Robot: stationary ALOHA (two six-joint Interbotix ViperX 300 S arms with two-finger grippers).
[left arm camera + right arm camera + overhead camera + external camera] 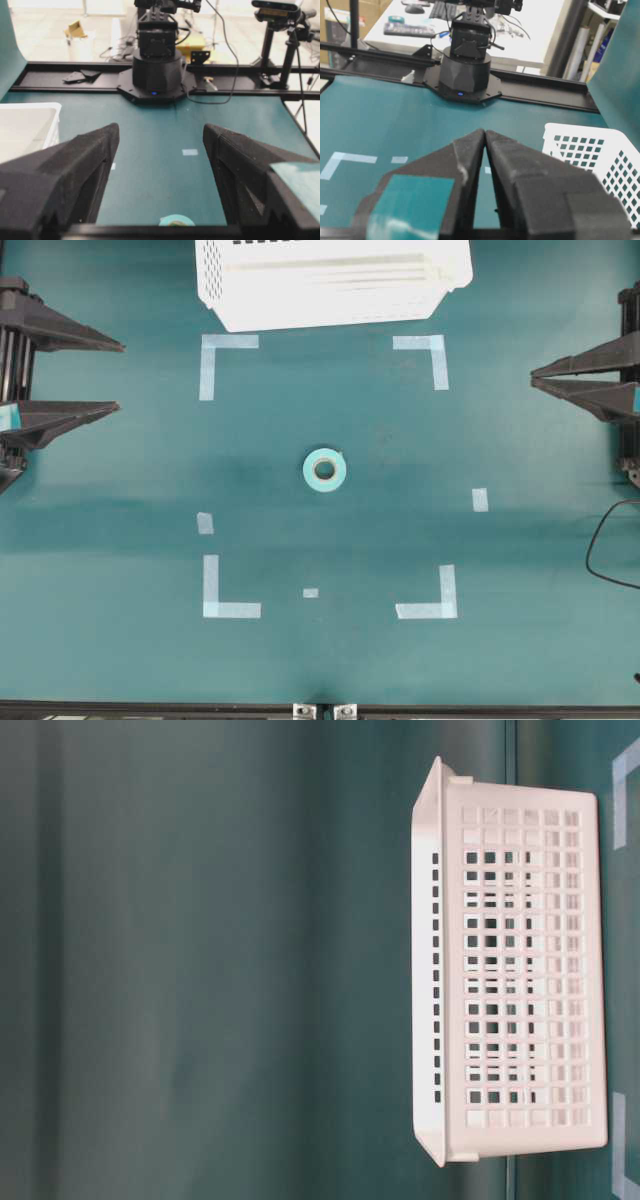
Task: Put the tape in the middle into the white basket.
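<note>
Teal ring tape (pixel 324 469), slotted white plastic basket (pixel 330 282)

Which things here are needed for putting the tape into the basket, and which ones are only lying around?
Needed: the tape, the white basket, the left gripper, the right gripper.

Just lying about: corner marks, small tape strips, black cable.

The scene holds one tape (pixel 324 470) roll, one white basket (pixel 330 285), two grippers, left (pixel 112 375) and right (pixel 537 377), four L-shaped corner marks (pixel 222 358), and three small tape strips (pixel 480 500).
</note>
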